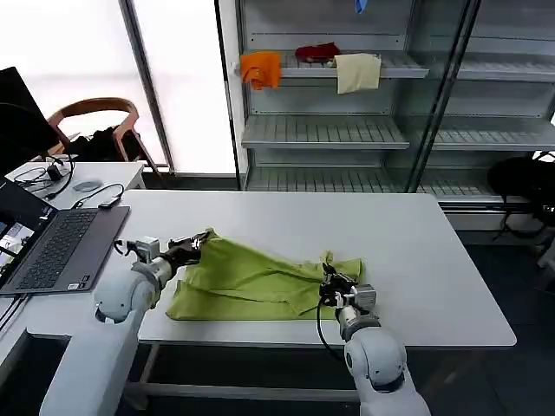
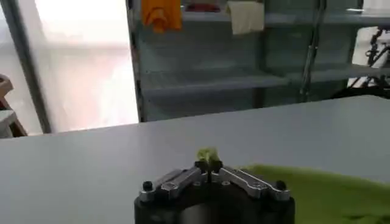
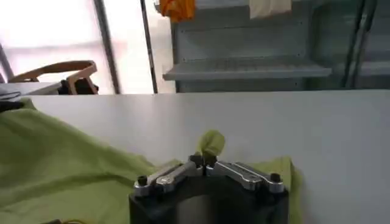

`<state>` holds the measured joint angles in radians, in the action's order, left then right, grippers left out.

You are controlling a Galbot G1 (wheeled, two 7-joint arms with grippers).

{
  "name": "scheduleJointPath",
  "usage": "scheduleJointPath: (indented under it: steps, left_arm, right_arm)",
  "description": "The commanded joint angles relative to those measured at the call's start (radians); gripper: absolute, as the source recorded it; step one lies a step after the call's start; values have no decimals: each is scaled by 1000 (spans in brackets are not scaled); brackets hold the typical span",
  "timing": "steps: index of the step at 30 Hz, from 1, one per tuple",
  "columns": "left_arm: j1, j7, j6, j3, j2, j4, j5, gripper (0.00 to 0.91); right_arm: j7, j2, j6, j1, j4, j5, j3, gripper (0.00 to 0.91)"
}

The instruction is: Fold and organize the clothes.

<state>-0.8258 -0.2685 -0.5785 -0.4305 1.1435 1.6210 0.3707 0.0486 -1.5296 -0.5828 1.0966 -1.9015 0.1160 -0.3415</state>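
The lime-green T-shirt [image 1: 251,282] lies crumpled on the white table [image 1: 434,251], stretched between both arms. My left gripper [image 1: 196,246] is shut on the shirt's left edge, a pinch of green fabric [image 2: 208,156] sticking out between its fingertips. At the shirt's right end, my right gripper [image 1: 329,279] is shut on another fold, with a green tuft [image 3: 211,144] poking past the jaws. More of the shirt [image 3: 55,170] spreads toward the left arm in the right wrist view.
An open laptop [image 1: 56,247] with cables sits on the table's left. Behind the table stand metal shelves [image 1: 325,130] holding an orange cloth [image 1: 261,68], a cream cloth [image 1: 357,72] and a red item [image 1: 317,52]. A wooden chair [image 1: 95,117] stands at back left.
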Motion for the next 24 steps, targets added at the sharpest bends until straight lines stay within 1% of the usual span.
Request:
scheduleJointPath:
  steps: [1,10,14,18,23,24]
  left_arm:
    - [-192,-28,2,-82,-18,136,8,0]
    - [-232,-47,4,-105,-35,138,-27,0]
    - [-258,-54,3,-107,-34,166,-41,0]
    - [-278,-60,12,-100,-20,183,-111,0]
    - [-289,-60,7,-100,-10,211,-134,10]
    - [-289,-55,7,-98,-7,214,-165,322]
  right_arm:
    - [-2,0,0,4,-6,-2,1,0]
    - [-3,4,0,10,-5,-13,-13,0]
    - [-5,3,-1,16,-10,-15,-11,0]
    - [-12,-2,0,20,-3,-57,-9,0]
    - [-15,-1,0,33,0,-97,-14,0]
    - [-15,-1,-1,35,1,-121,-15,0]
